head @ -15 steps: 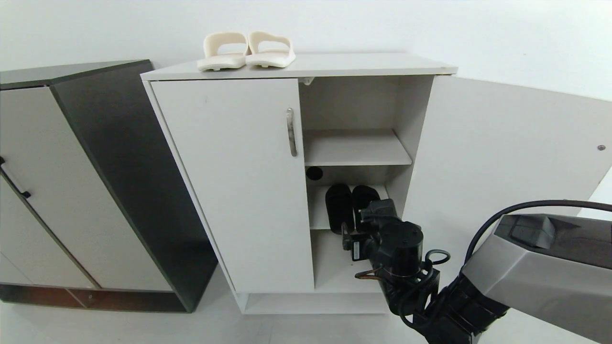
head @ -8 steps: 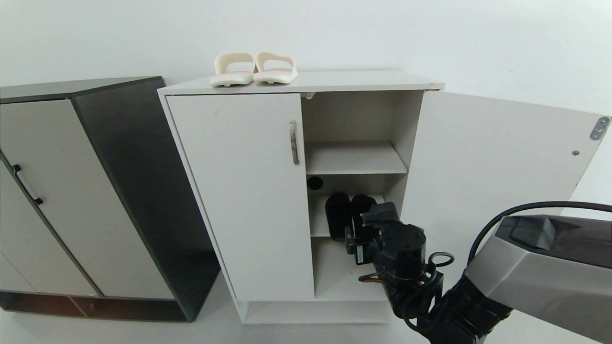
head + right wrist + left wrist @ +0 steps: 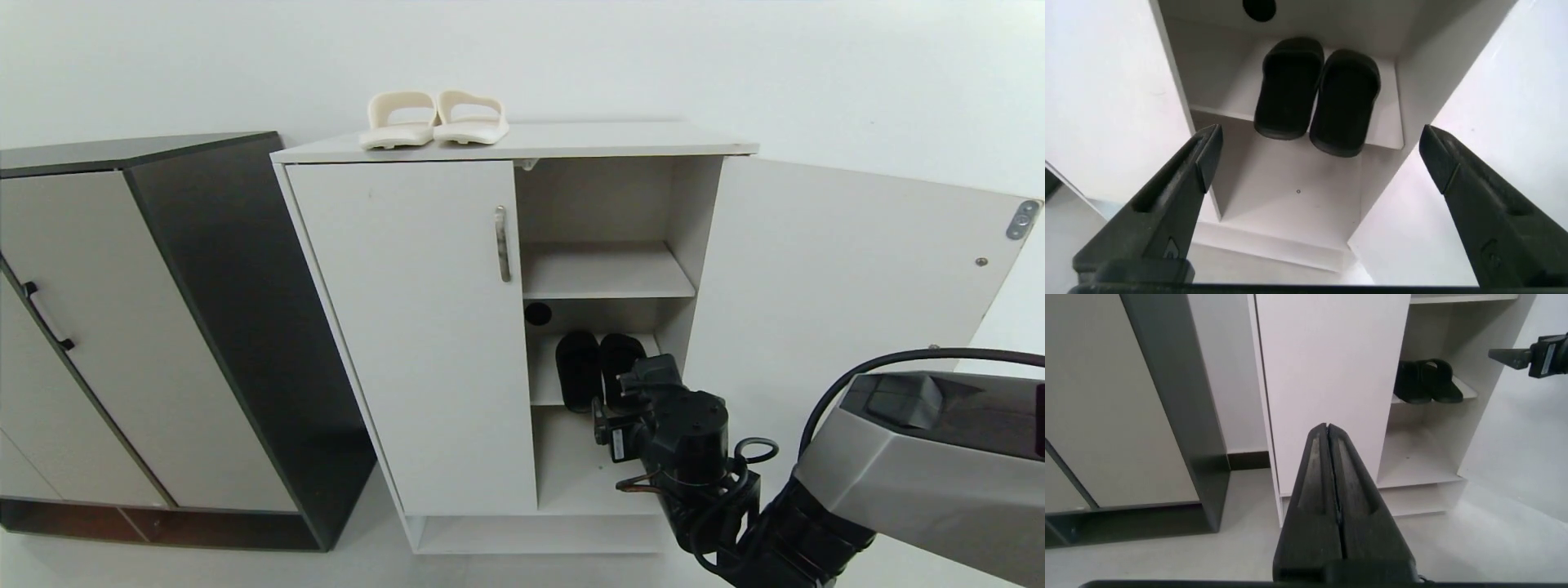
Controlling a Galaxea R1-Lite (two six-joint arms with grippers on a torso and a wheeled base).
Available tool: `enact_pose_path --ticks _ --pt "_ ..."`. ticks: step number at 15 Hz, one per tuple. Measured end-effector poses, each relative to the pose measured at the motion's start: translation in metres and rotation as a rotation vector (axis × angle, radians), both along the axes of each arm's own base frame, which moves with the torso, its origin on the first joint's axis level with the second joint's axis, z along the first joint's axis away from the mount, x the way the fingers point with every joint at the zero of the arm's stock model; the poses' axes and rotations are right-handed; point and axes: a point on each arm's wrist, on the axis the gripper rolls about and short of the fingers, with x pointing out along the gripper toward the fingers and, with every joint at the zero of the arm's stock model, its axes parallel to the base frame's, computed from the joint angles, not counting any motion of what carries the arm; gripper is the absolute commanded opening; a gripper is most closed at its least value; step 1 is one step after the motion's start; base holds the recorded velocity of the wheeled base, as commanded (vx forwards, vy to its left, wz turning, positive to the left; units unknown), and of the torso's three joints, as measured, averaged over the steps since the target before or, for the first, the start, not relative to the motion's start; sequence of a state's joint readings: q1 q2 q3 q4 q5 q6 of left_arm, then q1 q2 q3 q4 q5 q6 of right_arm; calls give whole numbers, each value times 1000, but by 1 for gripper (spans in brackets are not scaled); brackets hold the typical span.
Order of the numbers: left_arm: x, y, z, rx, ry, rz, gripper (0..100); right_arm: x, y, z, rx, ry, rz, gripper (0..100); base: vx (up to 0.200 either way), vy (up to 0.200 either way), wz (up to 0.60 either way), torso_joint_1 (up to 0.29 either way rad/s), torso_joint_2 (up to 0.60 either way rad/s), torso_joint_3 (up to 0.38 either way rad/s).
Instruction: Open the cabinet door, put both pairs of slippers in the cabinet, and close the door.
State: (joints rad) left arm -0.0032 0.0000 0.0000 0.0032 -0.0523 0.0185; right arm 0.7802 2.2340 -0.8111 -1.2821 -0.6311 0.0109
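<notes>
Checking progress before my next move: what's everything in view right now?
cabinet: 1, white, centre
right door: 1, white, swung open
left door: 1, white, shut
black slippers: 1 pair, black, on the cabinet's middle shelf
cream slippers: 1 pair, cream, on the cabinet's top
dark cabinet: 1, dark grey with a pale front, left of the white one
right gripper: 1, black, open, facing the black slippers
left gripper: 1, black, shut, back from the cabinet
</notes>
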Motion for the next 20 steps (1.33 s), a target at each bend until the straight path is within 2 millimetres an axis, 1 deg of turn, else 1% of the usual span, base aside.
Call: enact_pose_path --ticks 2,10,20 --pt "0 0 0 0 0 -1 0 -1 0 0 -2 1 3 100 0 0 0 0 0 0" --pt "0 0 0 0 0 1 0 -7 -3 -7 -21 26 28 100 0 200 0 3 3 7" --pt "0 0 0 -1 1 -1 0 -9 -2 -6 -11 2 49 100 0 200 0 4 3 4"
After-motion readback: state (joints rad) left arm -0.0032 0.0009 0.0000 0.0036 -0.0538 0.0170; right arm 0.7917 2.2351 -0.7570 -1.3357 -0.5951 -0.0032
